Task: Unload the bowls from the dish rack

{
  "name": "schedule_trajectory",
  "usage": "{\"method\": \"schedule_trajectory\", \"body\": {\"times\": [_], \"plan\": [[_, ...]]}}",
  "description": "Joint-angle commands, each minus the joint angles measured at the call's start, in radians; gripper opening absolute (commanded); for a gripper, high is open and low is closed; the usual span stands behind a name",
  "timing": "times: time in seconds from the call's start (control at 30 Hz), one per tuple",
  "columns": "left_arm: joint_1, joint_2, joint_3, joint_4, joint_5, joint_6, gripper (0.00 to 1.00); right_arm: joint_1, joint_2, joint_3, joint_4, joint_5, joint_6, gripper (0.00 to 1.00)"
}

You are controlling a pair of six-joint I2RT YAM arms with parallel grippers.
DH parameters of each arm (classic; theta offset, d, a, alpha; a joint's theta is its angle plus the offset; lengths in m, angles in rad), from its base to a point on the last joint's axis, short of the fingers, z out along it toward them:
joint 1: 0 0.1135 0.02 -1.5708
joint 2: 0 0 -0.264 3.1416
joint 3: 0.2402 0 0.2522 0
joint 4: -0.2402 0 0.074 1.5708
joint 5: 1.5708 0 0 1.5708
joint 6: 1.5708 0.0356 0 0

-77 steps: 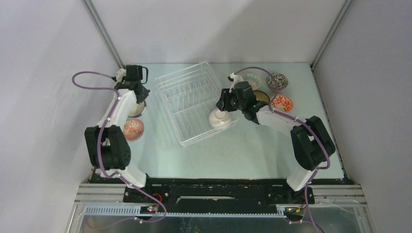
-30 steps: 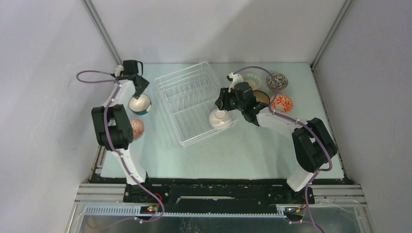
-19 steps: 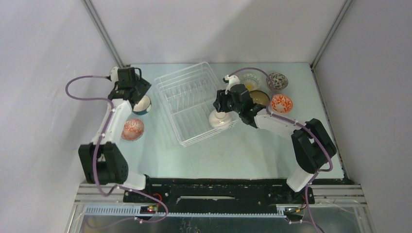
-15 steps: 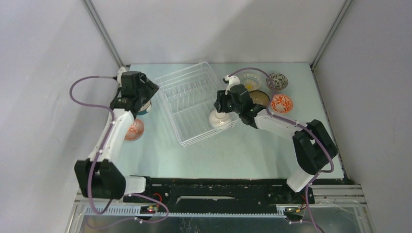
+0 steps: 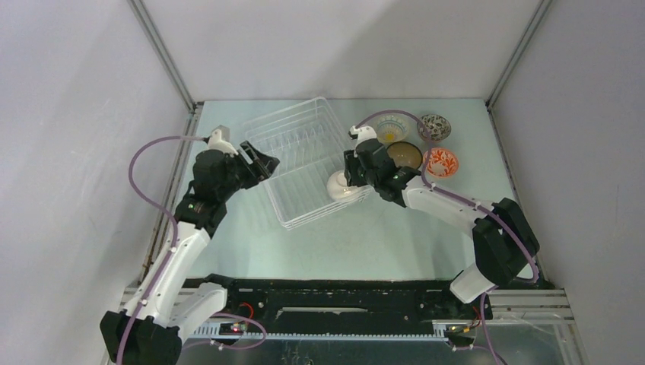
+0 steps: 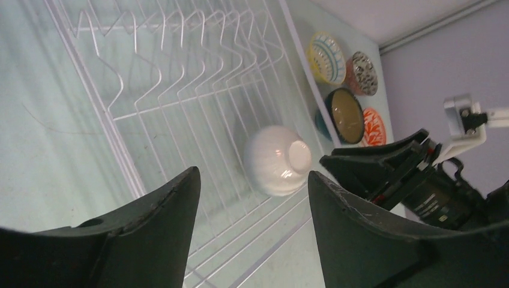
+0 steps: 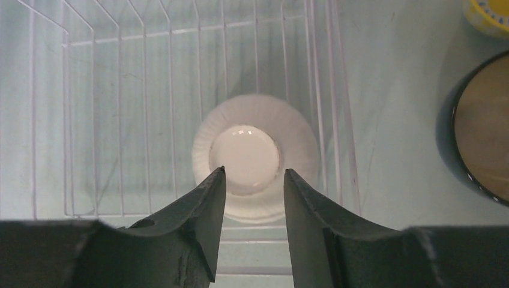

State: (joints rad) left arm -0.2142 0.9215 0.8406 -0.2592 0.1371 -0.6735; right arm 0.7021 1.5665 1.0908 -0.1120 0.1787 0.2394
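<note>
- The dish rack (image 5: 304, 137), a white wire basket, sits skewed on the pale green tabletop (image 5: 365, 236), between the two arms.
- One plain white bowl (image 5: 340, 186) is in the rack, in its near-right corner just inside the side bars. It lies bottom up, with its round foot showing.
- In the right wrist view the white bowl (image 7: 246, 156) fills only part of the space between the rack's bars (image 7: 120, 120), and the rows of tines beyond it hold nothing.
- The right tool (image 5: 350, 175) hangs directly over this bowl. Its fingers are spread, with the foot ring showing in the gap between them (image 7: 252, 174). They are not pinching anything, and it cannot be told whether they touch the bowl.
- The left tool (image 5: 262, 161) is above the left side of the rack, with its fingers wide apart and nothing between them (image 6: 253, 175).
- From the left wrist, the white bowl (image 6: 277, 161) lies past the tines (image 6: 180, 90), and the right tool (image 6: 384, 168) is just beside it.
- Four bowls stand upright on the tabletop to the right of the rack. They are a yellow-centred bowl (image 5: 392, 127), a speckled bowl (image 5: 434, 126), a dark bowl (image 5: 405, 155) and a red-patterned bowl (image 5: 441, 161).
- These four are grouped closely, and the dark bowl is nearest the right arm.
</note>
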Motion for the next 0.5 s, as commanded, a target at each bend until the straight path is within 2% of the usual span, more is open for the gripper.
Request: {"method": "schedule_trajectory", "body": {"times": [0.0, 0.1, 0.33, 0.47], "plan": [[-0.004, -0.058, -0.071, 0.037, 0.051, 0.062, 0.72, 0.017, -0.01, 0.033, -0.089, 0.042, -0.012, 0.48], [-0.004, -0.078, -0.091, 0.033, 0.074, 0.067, 0.72, 0.034, 0.039, 0.072, -0.114, 0.06, -0.016, 0.42], [-0.004, -0.111, -0.133, -0.01, 0.073, 0.083, 0.73, 0.069, 0.137, 0.151, -0.131, 0.104, -0.026, 0.4], [-0.004, -0.112, -0.17, -0.018, -0.016, 0.065, 0.75, 0.088, 0.198, 0.207, -0.162, 0.13, -0.03, 0.35]]}}
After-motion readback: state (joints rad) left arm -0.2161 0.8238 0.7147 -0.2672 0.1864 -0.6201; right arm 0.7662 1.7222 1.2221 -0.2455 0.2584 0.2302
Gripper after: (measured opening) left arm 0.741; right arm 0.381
